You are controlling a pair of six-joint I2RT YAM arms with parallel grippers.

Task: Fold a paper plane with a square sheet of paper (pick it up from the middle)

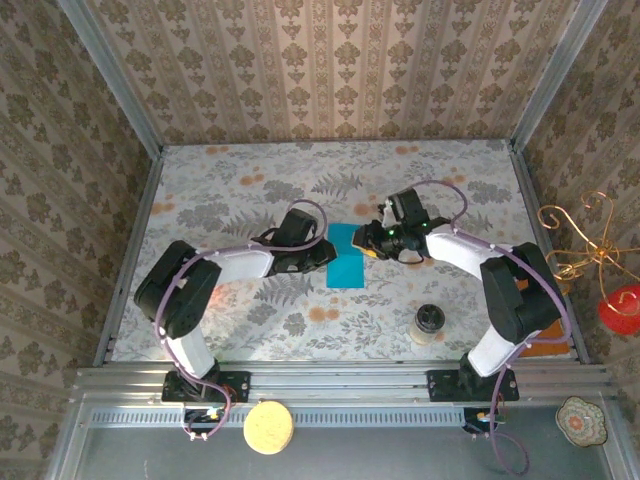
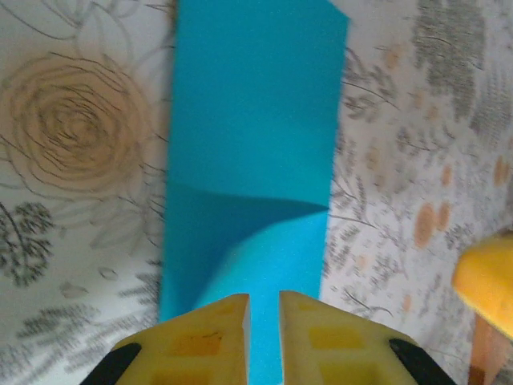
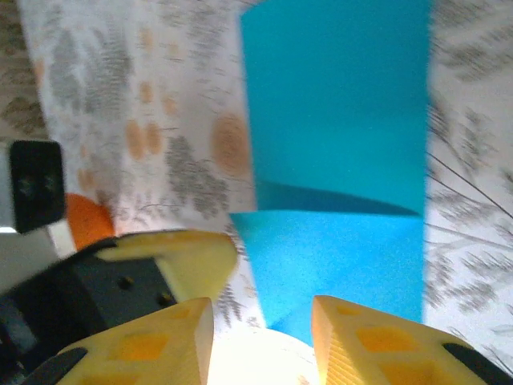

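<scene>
From above, the table (image 1: 220, 190) carries one square sheet of paper (image 1: 347, 262). It is teal-blue, folded into a long strip, and lies near the middle, its length running from the far edge toward the near edge. Two arms reach in. The left gripper (image 1: 326, 252) is at the strip's left long edge and the right gripper (image 1: 364, 243) at its far right corner. At that size the jaws cannot be read.

The left wrist view shows more of the paper (image 2: 248, 120). Its upper layer lifts off the cloth toward the camera and throws a curved shadow across the strip. The left gripper (image 2: 264, 298) has its two yellow fingers (image 2: 200, 341) a narrow slit apart, with teal showing in the slit. They are loosened rather than pinched.

In the right wrist view the paper (image 3: 337, 104) has a raised flap nearest the camera. The right gripper (image 3: 260, 309) has its jaws well apart, with the flap's near corner between them. Whether either finger touches the flap I cannot tell. One yellow finger of the left gripper (image 3: 180, 253) sits just left of it.

The top view also takes in:
- one round yellow disc (image 1: 268, 427) on the metal rail at the near edge
- one small jar (image 1: 430, 322) near the near edge, right of centre
- one orange-brown flat sheet (image 1: 548, 349) at the near right corner, partly under the right arm
- one patterned dish (image 1: 583, 420) on the rail's right end
</scene>
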